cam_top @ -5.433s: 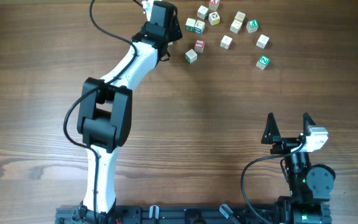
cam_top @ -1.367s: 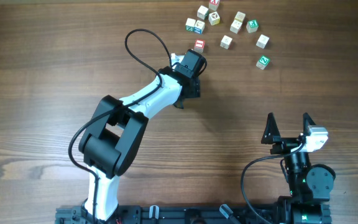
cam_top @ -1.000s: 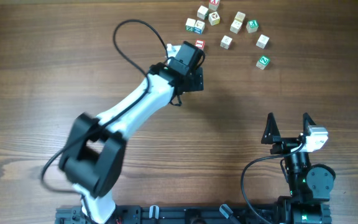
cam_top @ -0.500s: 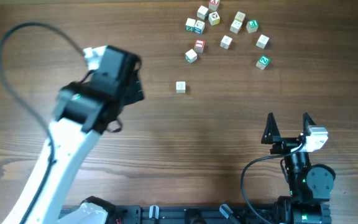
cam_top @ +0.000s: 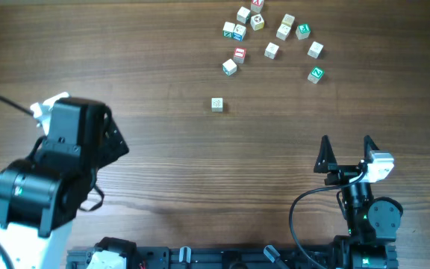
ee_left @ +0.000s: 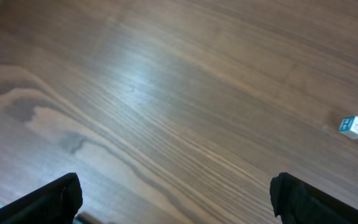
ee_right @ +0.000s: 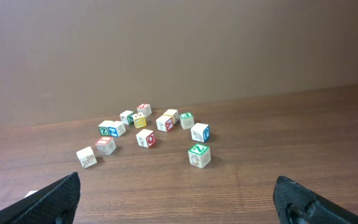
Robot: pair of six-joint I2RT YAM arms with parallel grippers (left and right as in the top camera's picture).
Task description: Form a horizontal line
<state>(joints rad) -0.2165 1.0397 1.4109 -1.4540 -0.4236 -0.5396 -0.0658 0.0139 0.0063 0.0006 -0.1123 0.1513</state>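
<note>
- Both seen wide open, nothing held: left claw (ee_left: 175, 193), right claw (cam_top: 346, 148).
- No horizontal line formed yet; lone cube (cam_top: 216, 104) lies ahead-right of left claw, well apart, judged about as far from it as from right claw.
- Remaining scattered cubes (ee_right: 145, 138) found far ahead of right claw, right of centre.

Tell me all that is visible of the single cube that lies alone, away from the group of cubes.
The lone cube is tiny, pale and looks wooden. Its top bears a faint mark, too small to read. The left wrist view shows a bluish side face. It sits flat on the wooden table, near the middle, well apart from the group of cubes farther from the robot. Nothing but the table touches it.
</note>
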